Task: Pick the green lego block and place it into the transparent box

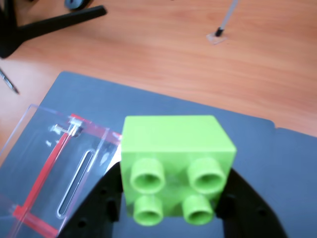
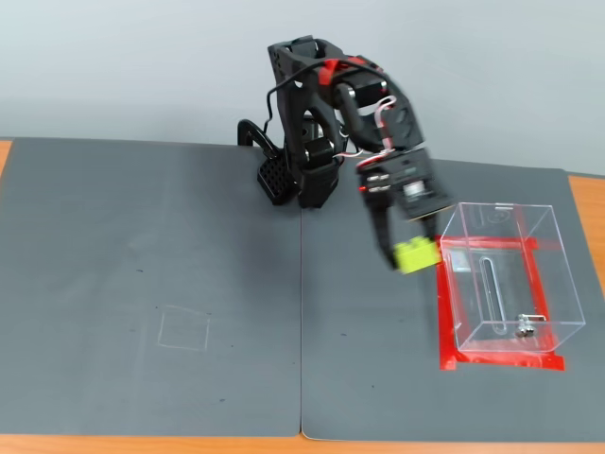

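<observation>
My arm [image 2: 326,113] rises from its base at the back of the table, folds at the elbow and slopes down toward the right side of the fixed view, its wrist pitched downward. My gripper [image 2: 408,253] hangs above the table surface, fingers slanting forward. In the wrist view its two black fingers [image 1: 99,203] press the green block [image 1: 173,163] from either side.

wrist cam: close, looks down | fixed cam: front, high, wide
</observation>
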